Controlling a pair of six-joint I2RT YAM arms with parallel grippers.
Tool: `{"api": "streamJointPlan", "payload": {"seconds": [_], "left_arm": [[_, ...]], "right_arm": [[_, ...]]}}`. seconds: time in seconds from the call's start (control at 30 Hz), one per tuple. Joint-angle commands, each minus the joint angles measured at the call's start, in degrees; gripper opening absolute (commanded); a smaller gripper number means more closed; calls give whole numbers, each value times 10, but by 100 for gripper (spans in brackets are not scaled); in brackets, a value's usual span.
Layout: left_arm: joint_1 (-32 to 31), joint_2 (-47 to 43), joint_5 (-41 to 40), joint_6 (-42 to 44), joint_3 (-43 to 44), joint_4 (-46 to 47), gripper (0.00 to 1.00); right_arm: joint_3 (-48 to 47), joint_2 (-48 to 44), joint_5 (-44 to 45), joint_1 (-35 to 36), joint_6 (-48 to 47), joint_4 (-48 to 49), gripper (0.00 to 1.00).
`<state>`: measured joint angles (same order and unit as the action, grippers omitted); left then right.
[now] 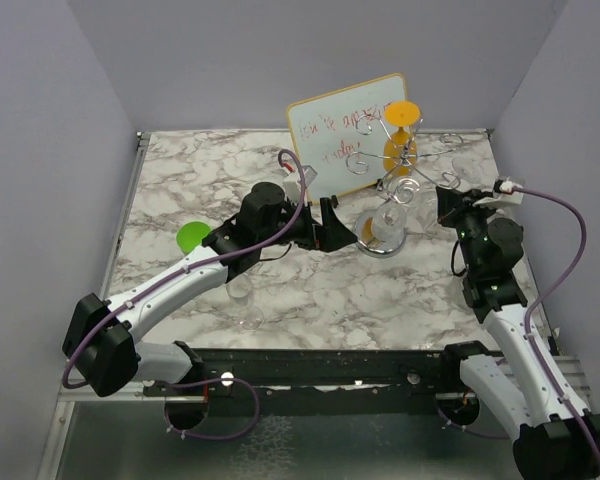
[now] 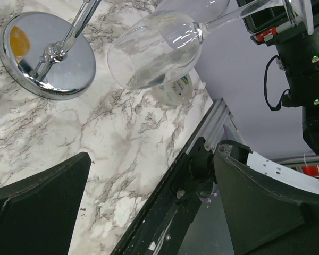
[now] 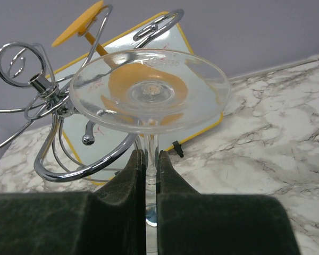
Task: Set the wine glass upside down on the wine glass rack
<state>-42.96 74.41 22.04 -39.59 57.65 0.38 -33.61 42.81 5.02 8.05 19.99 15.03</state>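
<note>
Clear wine glass [image 3: 149, 93] in right tool [image 3: 151, 162]

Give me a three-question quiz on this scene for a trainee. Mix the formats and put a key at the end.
1. True or false: the left gripper is shut on the wine glass.
2. Which part of the wine glass does the right gripper clamp? A) bowl B) stem C) foot
3. Fill in: behind the wine glass rack stands a ___ with red writing.
Key: 1 false, it is open and holds nothing; 2 B; 3 whiteboard.
</note>
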Motion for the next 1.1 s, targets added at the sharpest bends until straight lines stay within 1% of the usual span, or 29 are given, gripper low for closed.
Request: {"api": "streamJointPlan", "payload": {"seconds": [0.0,0.2,0.33,0.77,1.07], "left_arm": [[5,-5,-12,14,16,-21,99],[6,-8,-14,16,15,-27,99],[6,-10,-16,17,12,-28,99],[7,-17,-24,21,10,-36,99],[7,-16,-25,24,10,-36,99]], "right_arm": [[-14,10,-66,-13,-28,48,1],[-15,18,-151,-35,-62,53,1],[-29,30,-200,-41,-103,25,1],[-51,37,-225,-44,-165,-4,1],[-44,6,-236,-44,-185,-22,0]]}}
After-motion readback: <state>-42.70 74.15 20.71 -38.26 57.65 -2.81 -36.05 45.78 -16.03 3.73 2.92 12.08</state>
